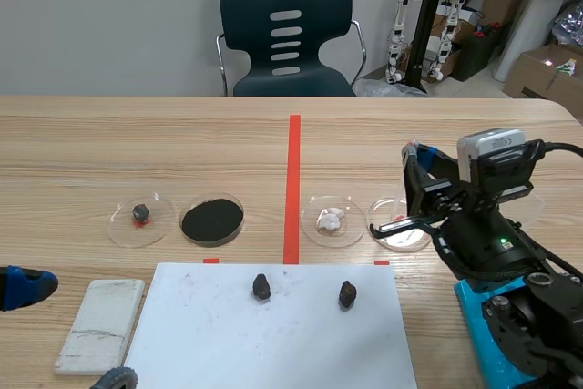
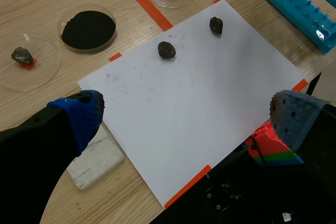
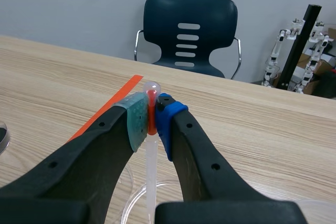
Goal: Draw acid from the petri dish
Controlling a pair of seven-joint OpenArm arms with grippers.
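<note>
My right gripper [image 1: 417, 154] hangs above a clear petri dish [image 1: 381, 230] just right of the red tape line. It is shut on the red bulb of a clear plastic dropper [image 3: 151, 102]. The dropper's tube runs down between the fingers toward the petri dish rim [image 3: 132, 203]; its tip is hidden. My left gripper [image 1: 68, 330] is open and well above the table's near left, holding nothing. In the left wrist view the left gripper [image 2: 186, 111] faces the white paper [image 2: 199, 93].
Three more dishes stand in the row: one with a white lump [image 1: 332, 220], one with black powder [image 1: 212, 220], one with a grey stone [image 1: 141, 216]. Two dark stones [image 1: 261, 286] [image 1: 347, 294] lie on the paper. A white block [image 1: 100, 323] lies left, a blue rack [image 1: 483, 339] right.
</note>
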